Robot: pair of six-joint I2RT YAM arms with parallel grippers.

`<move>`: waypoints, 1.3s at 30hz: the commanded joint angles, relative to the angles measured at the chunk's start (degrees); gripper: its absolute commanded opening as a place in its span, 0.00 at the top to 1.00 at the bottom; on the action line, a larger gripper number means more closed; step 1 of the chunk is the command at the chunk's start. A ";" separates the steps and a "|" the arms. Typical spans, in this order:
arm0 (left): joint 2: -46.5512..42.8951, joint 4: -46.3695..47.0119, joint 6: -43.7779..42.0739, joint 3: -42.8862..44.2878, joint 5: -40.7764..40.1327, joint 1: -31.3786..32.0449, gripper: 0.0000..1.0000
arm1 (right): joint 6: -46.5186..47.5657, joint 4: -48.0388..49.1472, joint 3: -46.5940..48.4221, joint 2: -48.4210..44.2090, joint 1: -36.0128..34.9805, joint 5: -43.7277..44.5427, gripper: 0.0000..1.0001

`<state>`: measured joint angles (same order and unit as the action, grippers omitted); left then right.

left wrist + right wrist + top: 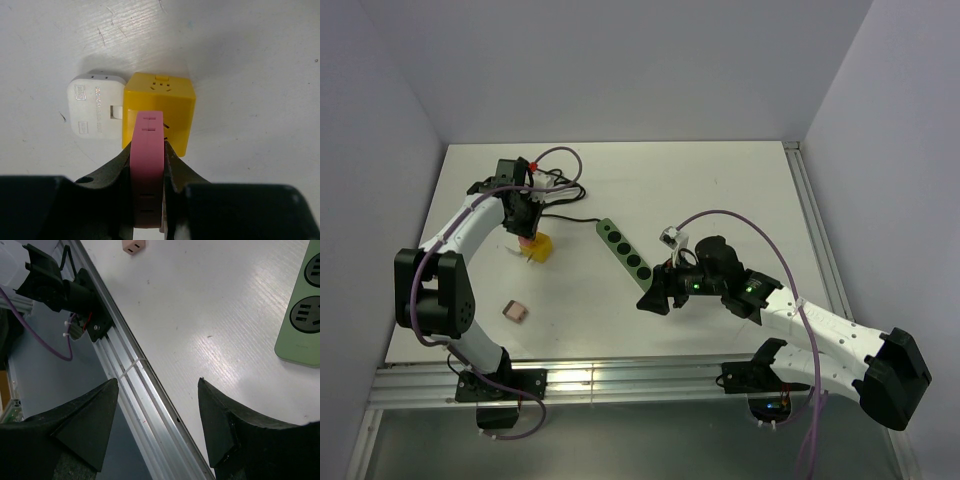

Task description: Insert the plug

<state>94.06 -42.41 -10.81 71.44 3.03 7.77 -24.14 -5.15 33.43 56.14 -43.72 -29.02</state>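
The left tool (147,156) is pinching a pink plug (146,134) between its pressed-in fingers, and the plug is pointing away from the wrist. Just ahead of the tool, a yellow socket block (167,102) is sitting on the white surface (250,60), and the plug's far end is overlapping the block's near side; whether they are touching cannot be told. A white adapter (94,106) is lying against the block's left side. The right tool (158,382) is hanging with its fingers spread, holding nothing, over the white surface, inside its aluminium edge rail (145,407). Beyond it to the right, a green power strip (300,315) is lying flat, and a small tan plug (133,246) is resting far ahead.
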 commanded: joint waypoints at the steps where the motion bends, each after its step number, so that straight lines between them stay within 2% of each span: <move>1: -0.37 -2.59 0.61 -1.30 -0.83 0.40 1.00 | 0.76 2.25 0.41 0.20 0.22 -0.52 0.28; 18: -2.04 -3.73 1.05 -1.13 -1.71 0.40 1.00 | 0.76 2.34 0.41 0.46 0.22 -0.69 0.28; 26: -5.55 -0.21 1.67 -1.39 -1.00 0.40 1.00 | 0.76 2.33 0.41 0.55 0.22 -0.69 0.28; 39: -4.06 0.66 0.26 -2.97 -1.09 0.40 1.00 | 1.02 2.16 0.49 0.55 0.22 -0.60 0.28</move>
<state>90.70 -42.85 -9.85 68.97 2.04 7.97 -24.14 -5.13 33.43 56.73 -43.72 -29.43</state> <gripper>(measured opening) 0.255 0.718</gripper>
